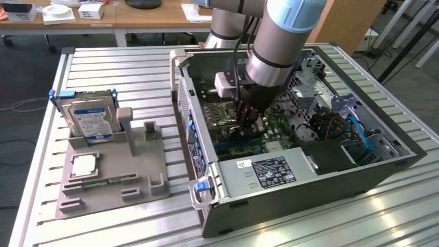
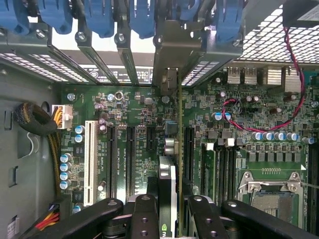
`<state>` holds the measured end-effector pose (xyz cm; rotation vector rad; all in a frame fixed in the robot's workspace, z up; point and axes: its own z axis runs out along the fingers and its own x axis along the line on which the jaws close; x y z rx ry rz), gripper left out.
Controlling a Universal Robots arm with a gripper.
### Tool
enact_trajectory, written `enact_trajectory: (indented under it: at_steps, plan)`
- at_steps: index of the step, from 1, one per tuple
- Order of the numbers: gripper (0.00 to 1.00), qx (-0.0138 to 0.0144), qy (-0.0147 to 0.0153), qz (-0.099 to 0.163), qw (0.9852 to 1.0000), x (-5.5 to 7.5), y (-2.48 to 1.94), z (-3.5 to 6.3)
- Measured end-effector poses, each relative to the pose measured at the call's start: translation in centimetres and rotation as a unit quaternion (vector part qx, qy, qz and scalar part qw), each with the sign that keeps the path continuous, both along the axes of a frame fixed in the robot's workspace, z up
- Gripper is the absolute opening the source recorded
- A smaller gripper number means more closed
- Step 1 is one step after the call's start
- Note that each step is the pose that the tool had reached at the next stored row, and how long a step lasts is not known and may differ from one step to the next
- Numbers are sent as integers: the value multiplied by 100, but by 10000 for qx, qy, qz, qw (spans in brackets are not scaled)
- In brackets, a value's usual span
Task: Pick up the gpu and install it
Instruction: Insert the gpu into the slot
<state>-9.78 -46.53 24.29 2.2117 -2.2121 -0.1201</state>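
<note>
Inside the open computer case (image 1: 288,206), at the centre of the exterior view, the arm reached straight down and its gripper (image 1: 248,117) hung low over the motherboard (image 1: 237,135). From the wrist view, the gripper (image 2: 172,216) was clenched on the gpu (image 2: 167,189). The black fingers (image 2: 144,219) pressed against its two flat sides, and the card stood on edge between them. The gpu ran parallel to the black expansion slots (image 2: 130,154) on the green board, and the long white slot (image 2: 90,162) lay further aside. Whether its lower edge had met a slot could not be told. A row of blue retaining clips (image 2: 99,17) sat along the case's rear openings beyond the card. At the lower centre of the exterior view, the power supply (image 1: 271,172) with its black label lay in the case. Toward the exterior view's left, on the slatted metal counter (image 1: 110,62), a grey fixture (image 1: 147,170) held a hard drive (image 1: 89,121) upright, well apart from the case.
</note>
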Motion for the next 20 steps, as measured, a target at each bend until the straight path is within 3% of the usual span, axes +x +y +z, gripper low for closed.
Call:
enact_trajectory:
  at_steps: [20]
  plan:
    - [27,1,0,-2,10000,-4,-13,-7]
